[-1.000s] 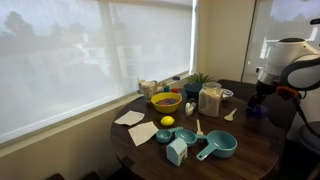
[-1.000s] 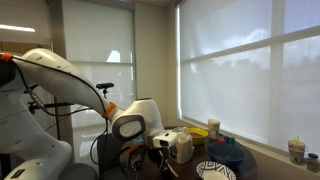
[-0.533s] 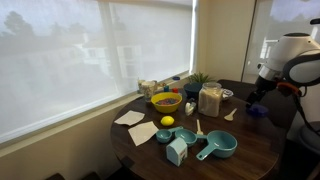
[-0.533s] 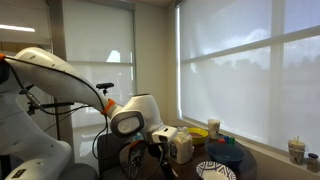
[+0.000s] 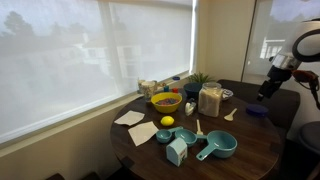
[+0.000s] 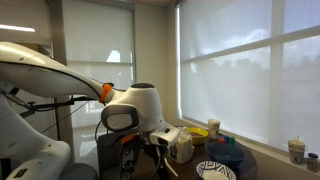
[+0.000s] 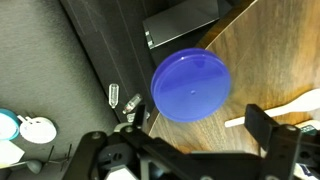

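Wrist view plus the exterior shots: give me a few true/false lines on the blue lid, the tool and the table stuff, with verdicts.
1. The blue lid lies flat on the wooden table, near its edge. True.
2. The tool is shut on the lid. False: its jaws stand open and empty, apart from the lid.
3. In an exterior view, a lemon lies beside the yellow bowl. True.
4. The teal cups sit inside the yellow bowl. False: they lie on the table, apart from the bowl.
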### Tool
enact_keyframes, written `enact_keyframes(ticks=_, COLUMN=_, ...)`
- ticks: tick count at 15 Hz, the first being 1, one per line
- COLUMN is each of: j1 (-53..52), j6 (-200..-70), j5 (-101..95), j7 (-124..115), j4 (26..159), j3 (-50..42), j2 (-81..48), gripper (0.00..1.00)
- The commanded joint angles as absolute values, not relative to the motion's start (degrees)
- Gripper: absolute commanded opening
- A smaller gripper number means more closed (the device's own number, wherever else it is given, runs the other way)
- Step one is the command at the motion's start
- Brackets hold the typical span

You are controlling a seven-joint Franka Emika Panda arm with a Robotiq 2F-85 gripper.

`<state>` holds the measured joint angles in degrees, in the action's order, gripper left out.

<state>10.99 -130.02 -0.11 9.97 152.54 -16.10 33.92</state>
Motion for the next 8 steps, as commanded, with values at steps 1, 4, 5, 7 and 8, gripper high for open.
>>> enact_keyframes(ticks=1, j1=10.3, j6=-120.5, j5=5.1, j7=16.5, j4=148.5, j3=-21.5, j2=34.6, gripper=1.00)
enact_keyframes(ticks=4, j1=10.7, j6=-112.6, j5=8.2, j7=20.8, j4=145.2, j3=-25.5, j2=33.1, gripper=1.00)
enact_keyframes(ticks=5, j1=11.2, j6=-111.2, j5=8.4, j7=21.9, j4=144.6, j3=-26.4, j2=32.5, gripper=1.00)
enact_keyframes(ticks=7, j1=11.0, j6=-108.9, j5=10.1, j7=25.4, j4=143.9, j3=-29.1, j2=31.3, gripper=1.00)
enact_keyframes(ticks=8, j1=10.9, j6=-108.1, j5=11.2, j7=27.0, j4=143.7, j3=-30.3, j2=30.5, gripper=1.00)
